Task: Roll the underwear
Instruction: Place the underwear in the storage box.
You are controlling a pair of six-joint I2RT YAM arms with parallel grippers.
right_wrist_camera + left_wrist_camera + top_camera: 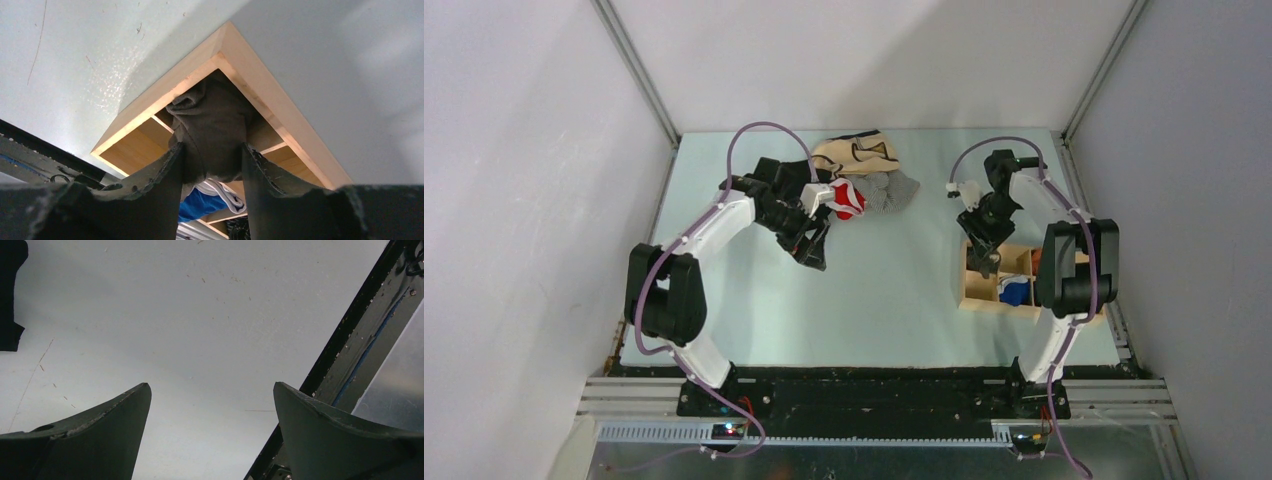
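Right gripper (212, 152) closes on the bunched olive-brown fabric underwear (212, 112), seemingly inside the four-o'clock wooden divided box (270, 95); left gripper (212, 390) gapes empty.

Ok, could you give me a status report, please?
Left end effector open, empty. Right end effector closing on rolled underwear, at wooden box corner compartment. Nothing blocking.

Soft light from above, gentle shadows

The pale green table top (894, 300) is bright all over in the top view, and the black and white robot arms (724, 215) drop only faint shadows on it. In the right wrist view a shiny patch of glare sits on the table beside the light wooden box (280, 125), and the dark olive-brown cloth underwear (212, 130) looks very dark. In the left wrist view the big black gripper fingers (100, 440) up close look a bit fuzzy
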